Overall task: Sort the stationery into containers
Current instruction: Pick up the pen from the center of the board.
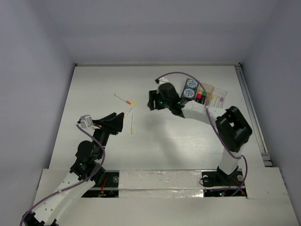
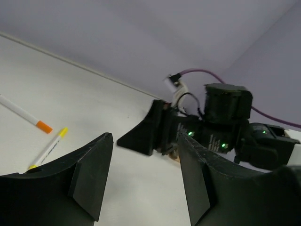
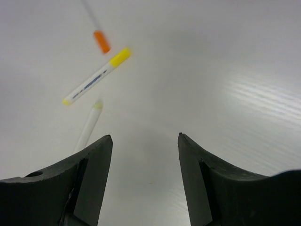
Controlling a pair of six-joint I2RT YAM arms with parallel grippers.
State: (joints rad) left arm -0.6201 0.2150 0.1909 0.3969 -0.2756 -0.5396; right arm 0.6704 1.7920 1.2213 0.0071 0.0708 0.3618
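Left gripper hangs released and empty over the bench, a pale-tipped pen just ahead of it. Right gripper, jaws spread and empty, points at the yellow-ended pen and orange-ended pen ahead, likely lining up a pick. Behind it waits the tray, canisters already inside.

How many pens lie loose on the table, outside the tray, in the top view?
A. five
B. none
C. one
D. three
D: the top view shows the orange-ended pen, the yellow-ended pen and a third pen lying apart on the table.
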